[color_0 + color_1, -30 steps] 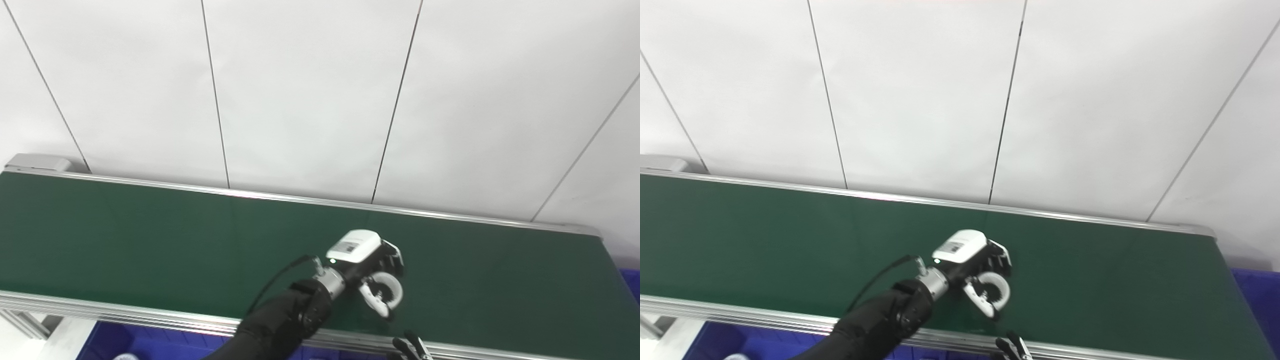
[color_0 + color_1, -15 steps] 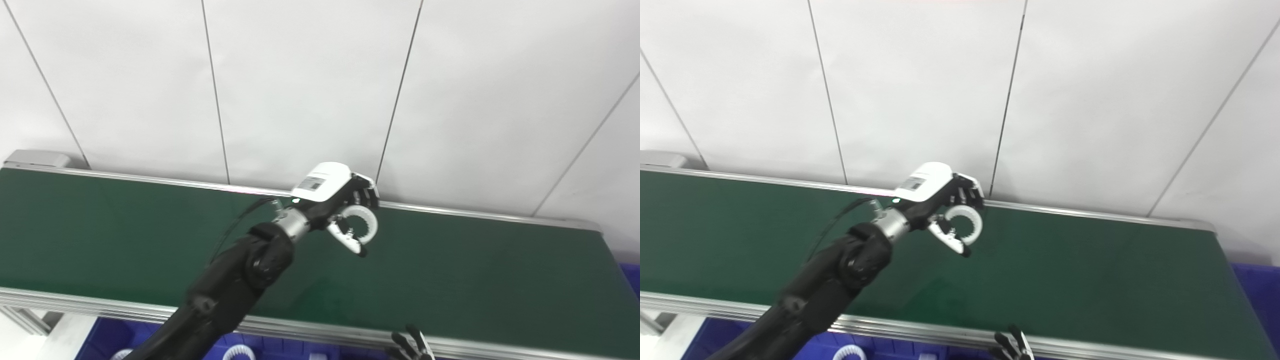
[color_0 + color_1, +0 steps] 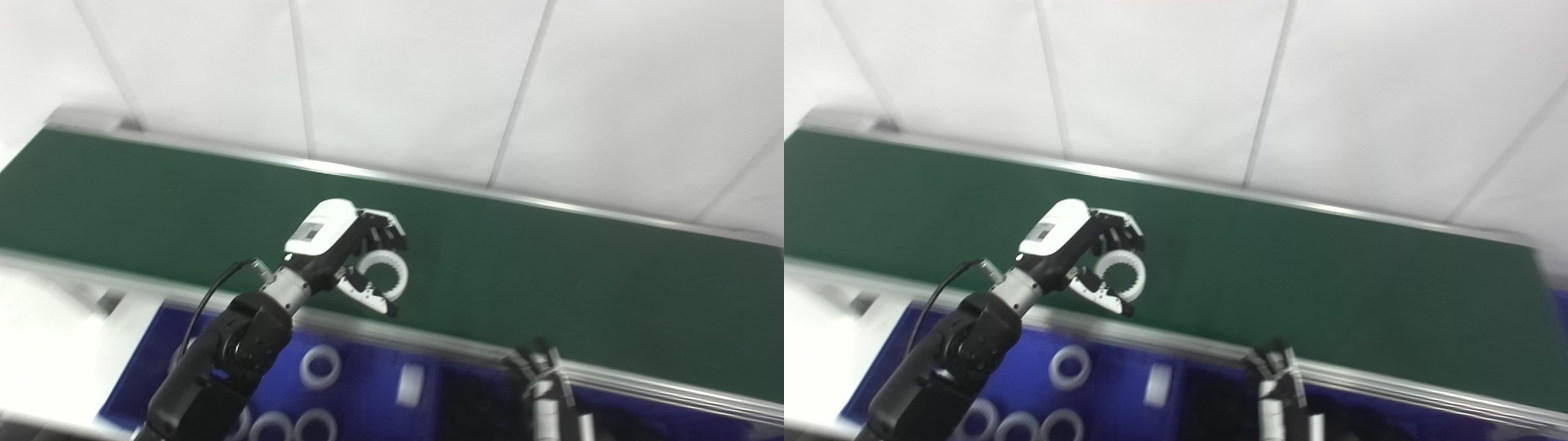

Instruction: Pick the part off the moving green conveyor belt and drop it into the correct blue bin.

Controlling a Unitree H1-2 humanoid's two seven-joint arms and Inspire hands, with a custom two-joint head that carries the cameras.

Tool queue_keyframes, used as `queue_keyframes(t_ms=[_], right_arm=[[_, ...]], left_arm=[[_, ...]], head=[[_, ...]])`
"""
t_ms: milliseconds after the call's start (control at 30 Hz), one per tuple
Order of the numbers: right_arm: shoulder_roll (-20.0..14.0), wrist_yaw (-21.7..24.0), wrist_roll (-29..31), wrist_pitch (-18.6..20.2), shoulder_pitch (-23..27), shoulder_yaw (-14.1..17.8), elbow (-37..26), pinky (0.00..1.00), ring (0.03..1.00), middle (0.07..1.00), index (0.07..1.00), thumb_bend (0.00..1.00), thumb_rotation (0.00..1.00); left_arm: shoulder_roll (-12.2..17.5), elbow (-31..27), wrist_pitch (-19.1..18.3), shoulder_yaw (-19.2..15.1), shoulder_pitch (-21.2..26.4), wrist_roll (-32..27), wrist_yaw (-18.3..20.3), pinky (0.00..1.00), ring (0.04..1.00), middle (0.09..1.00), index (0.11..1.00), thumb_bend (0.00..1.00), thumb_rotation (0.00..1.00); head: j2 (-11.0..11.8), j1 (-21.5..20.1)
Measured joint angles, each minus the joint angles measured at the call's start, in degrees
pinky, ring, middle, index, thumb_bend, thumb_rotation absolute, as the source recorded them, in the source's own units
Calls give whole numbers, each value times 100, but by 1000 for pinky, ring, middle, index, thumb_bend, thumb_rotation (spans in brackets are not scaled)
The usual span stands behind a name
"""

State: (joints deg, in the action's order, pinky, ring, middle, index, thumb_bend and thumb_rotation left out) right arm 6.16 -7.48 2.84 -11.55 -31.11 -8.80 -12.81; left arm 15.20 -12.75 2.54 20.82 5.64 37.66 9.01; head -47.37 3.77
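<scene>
Left eye view: the left hand (image 3: pixel 343 245) is raised above the near edge of the green conveyor belt (image 3: pixel 551 257). Its fingers pinch a white toothed ring (image 3: pixel 383 275), held clear of the belt surface. Below the near rail, a blue bin (image 3: pixel 367 392) contains several white rings.

Right eye view: the right hand (image 3: pixel 1277 380) shows at the bottom edge, just beside the belt's near rail. The picture is blurred; its finger state cannot be determined.
</scene>
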Motion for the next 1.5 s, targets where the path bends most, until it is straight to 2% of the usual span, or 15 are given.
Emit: queue_keyframes(t_ms=[133, 333, 433, 633, 733, 833, 867, 900, 933, 1000, 1100, 1333, 1400, 1433, 1500], right_arm=[[-105, 79, 216, 302, 18, 104, -189, 833, 816, 858, 933, 769, 831], [-163, 172, 323, 553, 18, 232, -347, 818, 815, 848, 916, 797, 824], [-185, 178, 346, 590, 16, 308, -346, 819, 810, 841, 904, 794, 806], [-153, 188, 326, 590, 28, 319, -339, 804, 799, 833, 910, 805, 819], [-103, 188, 296, 590, 25, 305, -339, 807, 802, 833, 903, 799, 818], [-41, 187, 239, 595, 22, 263, -344, 802, 802, 836, 906, 798, 825], [-14, 187, 210, 598, 18, 239, -348, 800, 802, 837, 906, 798, 825], [8, 187, 189, 598, 9, 230, -351, 796, 801, 839, 906, 795, 823], [30, 187, 182, 598, 0, 225, -352, 796, 801, 839, 906, 795, 823], [52, 187, 168, 598, -2, 216, -352, 792, 799, 838, 907, 793, 825], [56, 187, 141, 598, -7, 207, -355, 807, 805, 843, 917, 788, 834], [67, 187, 131, 598, -21, 200, -405, 799, 799, 833, 913, 781, 828], [69, 187, 131, 598, -32, 198, -412, 797, 798, 832, 911, 779, 828], [69, 187, 131, 598, -33, 195, -413, 788, 788, 832, 911, 784, 822], [73, 188, 122, 598, -31, 169, -442, 783, 784, 837, 915, 788, 823]], left_arm=[[164, -595, -200, -174, -708, -28, 264, 330, 370, 434, 527, 518, 0], [186, -1481, -492, -128, -1470, 180, 706, 347, 373, 412, 517, 517, 0], [150, -1451, -528, -113, -1620, 299, 757, 317, 341, 400, 514, 516, 0], [173, -1163, -542, -12, -1645, 659, 978, 408, 409, 434, 512, 521, 0], [187, -1134, -533, -12, -1635, 739, 1060, 410, 400, 424, 515, 519, 0], [185, -840, -335, -33, -1603, 779, 893, 473, 513, 491, 490, 523, 0], [186, -746, -301, -42, -1606, 780, 829, 533, 576, 564, 540, 599, 39], [187, -692, -248, -42, -1608, 802, 751, 685, 722, 747, 682, 804, 147], [188, -581, -75, -41, -1607, 906, 551, 700, 736, 764, 696, 824, 158], [202, -443, 157, -41, -1607, 1049, 241, 791, 814, 853, 769, 899, 221], [228, -399, 358, -33, -1612, 1283, 24, 887, 910, 956, 850, 920, 331], [206, -535, 387, -48, -1680, 1373, -15, 905, 942, 995, 913, 879, 397], [203, -772, 441, -52, -1738, 1319, -16, 903, 944, 997, 918, 871, 404], [187, -836, 468, -52, -1747, 1281, -8, 901, 936, 985, 919, 831, 389], [83, -1369, 390, -88, -1909, 963, 66, 880, 924, 971, 911, 798, 334]], head=[[-71, 107], [-194, 256], [-194, 247], [-185, 151], [-185, 72], [-159, 28], [-159, 28], [-159, -42], [-159, -43], [-159, -78], [-168, -122], [-185, -209], [-185, -210], [-194, -253], [-194, -254]])
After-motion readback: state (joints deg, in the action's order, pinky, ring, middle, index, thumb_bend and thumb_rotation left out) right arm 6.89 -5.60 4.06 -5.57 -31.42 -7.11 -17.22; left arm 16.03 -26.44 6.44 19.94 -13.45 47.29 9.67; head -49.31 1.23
